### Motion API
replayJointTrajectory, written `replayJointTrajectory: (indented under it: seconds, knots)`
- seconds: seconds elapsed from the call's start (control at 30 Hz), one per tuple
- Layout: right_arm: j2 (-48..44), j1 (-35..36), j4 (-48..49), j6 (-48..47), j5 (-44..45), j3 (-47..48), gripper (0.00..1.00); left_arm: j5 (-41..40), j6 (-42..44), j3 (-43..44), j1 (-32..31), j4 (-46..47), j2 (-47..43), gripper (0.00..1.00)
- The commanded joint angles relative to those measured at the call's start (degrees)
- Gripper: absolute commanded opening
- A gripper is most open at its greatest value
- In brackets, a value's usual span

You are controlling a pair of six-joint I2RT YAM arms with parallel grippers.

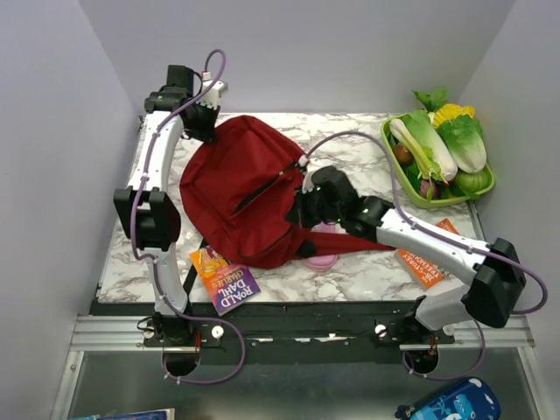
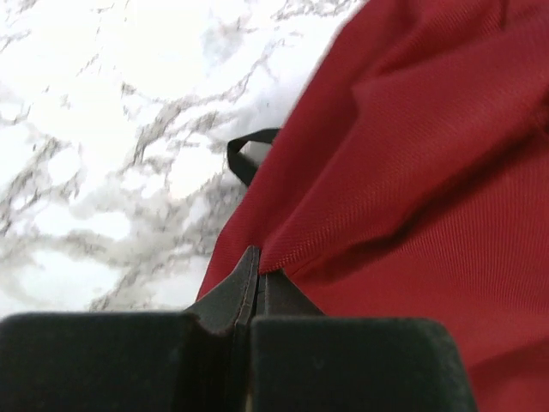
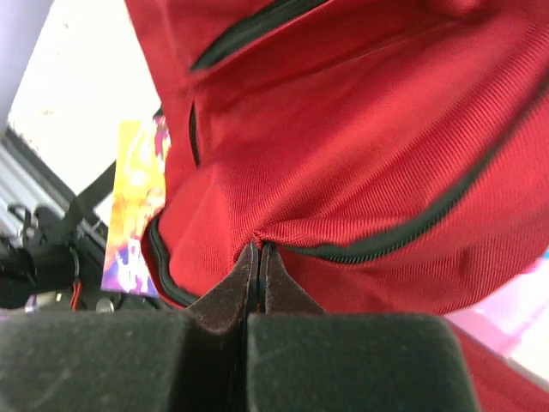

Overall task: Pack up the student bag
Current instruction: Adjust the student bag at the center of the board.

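Student bag (image 1: 241, 188) was held up off the worktop (image 1: 350, 144), front up, zip opening (image 1: 262, 191) only partly gaping. I had both tools on it. Left tool (image 2: 257, 273) was at the bag's far-left edge, jaws closed right down with a fold of red fabric nipped at the tips. Right tool (image 3: 259, 257) was at the bag's near-right side, jaws likewise closed, pinching cloth right at a zip track (image 3: 386, 236). My read: the step in hand was lifting and shifting the whole bag, with nothing visibly packed yet. Doing it well meant keeping both pinches high and moving them together, so the whole bag was carried instead of dragging. Both grips were tip-only on thin cloth, so a steady carry with no jerks; slip risk looked real. The zip gap would later need to be wide enough for a book to go in flat. Snag candidates were the black loop (image 2: 233, 160) just off the bag's left edge and the thin webbing. On writing: the book (image 1: 226, 280) just off the bag's near edge read "ROALD DAHL", and the rest of its cover text was too small to make out. The orange book (image 1: 422, 262) to the bag's right, partly under my right arm, had white lettering I couldn't read. The pink case (image 1: 322, 260) poked out from under the bag's near-right edge with no legible label. No brand was visible on the bag itself.
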Motion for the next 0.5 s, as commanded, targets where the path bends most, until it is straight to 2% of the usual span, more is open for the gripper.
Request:
replayJointTrajectory:
  seconds: [0.0, 0.03, 0.07, 0.1, 0.13, 0.17, 0.2, 0.23, 0.27, 0.3, 0.47]
  knots:
    - [4.7, 6.2, 5.9, 5.1, -3.7, -1.5, 0.01, -6.1, -2.6, 12.0, -5.0, 0.0, 7.3, 0.0]
    - [7.0, 6.7, 5.9, 5.0, -3.7, -1.1, 0.01, -7.0, -2.0, 14.3, -5.7, -0.1, 8.4, 0.03]
    - [7.9, 7.4, 5.7, 4.9, -4.0, -0.6, 0.1, -8.0, -1.3, 14.5, -6.7, 0.3, 9.5, 0.1]
    - [8.9, 7.5, 4.8, 4.8, -4.4, -0.1, 0.19, -10.1, -0.7, 14.2, -7.4, 0.6, 9.7, 0.22]
    - [9.2, 7.5, 4.5, 4.6, -4.3, -0.2, 0.28, -10.9, -0.1, 13.4, -8.7, 1.3, 9.8, 0.54]
    - [8.6, 7.4, 4.1, 4.6, -3.6, -0.5, 0.47, -11.6, 0.7, 13.1, -9.2, 1.7, 9.3, 0.66]
    - [7.8, 7.4, 3.6, 4.5, -1.4, -1.0, 0.51, -11.7, 1.2, 12.5, -9.5, 1.9, 8.8, 0.72]
    - [6.8, 7.4, 3.4, 3.6, -0.2, -1.9, 0.54, -11.1, 1.6, 11.3, -9.7, 2.5, 8.0, 0.82]
    - [4.3, 7.3, 3.2, 2.7, 0.9, -2.2, 0.58, -10.6, 1.8, 10.4, -9.7, 2.7, 6.2, 0.86]
    - [3.0, 7.2, 2.5, 1.7, 2.8, -2.3, 0.6, -10.3, 1.9, 9.4, -9.7, 3.0, 5.0, 0.99]
    - [-3.8, 2.7, 2.1, -2.5, 6.0, -3.6, 0.61, -1.8, 2.7, -1.1, -10.2, 1.7, -5.3, 0.99]
